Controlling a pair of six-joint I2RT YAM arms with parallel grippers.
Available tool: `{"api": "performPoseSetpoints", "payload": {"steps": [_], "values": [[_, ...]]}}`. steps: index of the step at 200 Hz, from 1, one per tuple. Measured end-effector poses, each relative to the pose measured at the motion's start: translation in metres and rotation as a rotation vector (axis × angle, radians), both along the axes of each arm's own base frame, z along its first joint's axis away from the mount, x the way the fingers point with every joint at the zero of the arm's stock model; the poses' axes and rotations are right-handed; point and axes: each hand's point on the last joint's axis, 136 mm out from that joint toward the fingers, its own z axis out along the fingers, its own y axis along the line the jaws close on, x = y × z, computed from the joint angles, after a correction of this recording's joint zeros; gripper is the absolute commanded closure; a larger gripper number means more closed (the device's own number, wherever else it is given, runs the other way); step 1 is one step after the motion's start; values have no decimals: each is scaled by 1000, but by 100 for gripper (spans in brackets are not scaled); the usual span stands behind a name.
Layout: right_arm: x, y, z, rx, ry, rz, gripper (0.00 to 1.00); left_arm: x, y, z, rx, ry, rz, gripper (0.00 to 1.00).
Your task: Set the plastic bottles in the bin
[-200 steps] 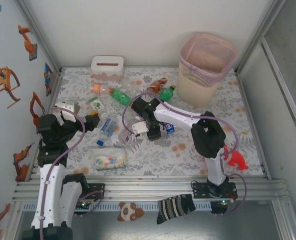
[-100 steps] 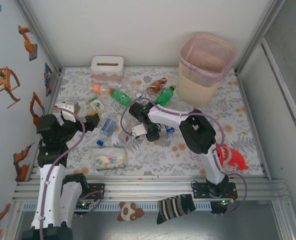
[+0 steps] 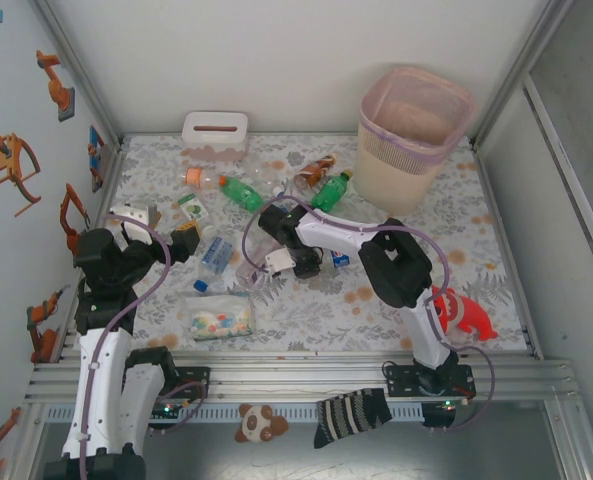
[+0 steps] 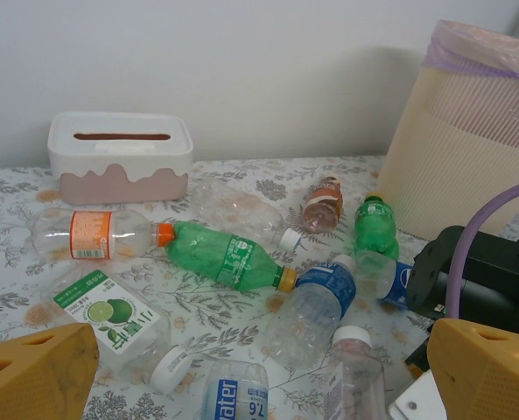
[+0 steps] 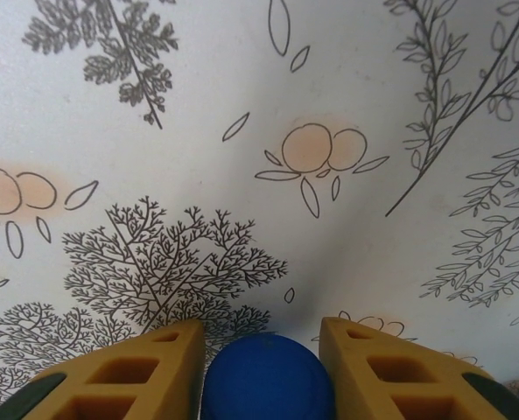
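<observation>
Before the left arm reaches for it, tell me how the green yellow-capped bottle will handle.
The green bottle looks empty and see-through, so it is probably light. Its thin-looking plastic wall may give when squeezed. Round-bodied and lying on its side on the table, it could roll if nudged.

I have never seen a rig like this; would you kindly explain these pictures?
Two robot arms are bolted at a table's near edge. The overhead picture looks down on both; the other two come from a camera on each wrist. On the flowered table lie small plastic bottles, a white tissue box, a clear packet and a red toy, with a tall bin at the back. The left gripper is open and empty. The right gripper is closing on a bottle's blue cap between its fingers, not yet gripping it.
</observation>
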Motion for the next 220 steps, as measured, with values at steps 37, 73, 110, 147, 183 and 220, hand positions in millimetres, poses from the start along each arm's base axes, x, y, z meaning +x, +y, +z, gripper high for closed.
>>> {"api": "performPoseSetpoints", "payload": {"steps": [37, 73, 110, 147, 183, 220], "values": [[0, 0, 0, -2, 1, 8, 69, 0, 0, 0, 0, -2, 0, 4], [0, 1, 4, 8, 0, 0, 74, 0, 0, 1, 0, -3, 0, 4], [-7, 7, 31, 82, 21, -36, 76, 0, 0, 1, 0, -3, 0, 4], [-8, 17, 89, 253, 8, -104, 76, 0, 0, 1, 0, -2, 0, 4], [-6, 19, 154, 455, -9, -191, 78, 0, 0, 1, 0, -3, 0, 4], [9, 11, 222, 685, -43, -337, 81, 0, 0, 1, 0, -2, 0, 4]]}}
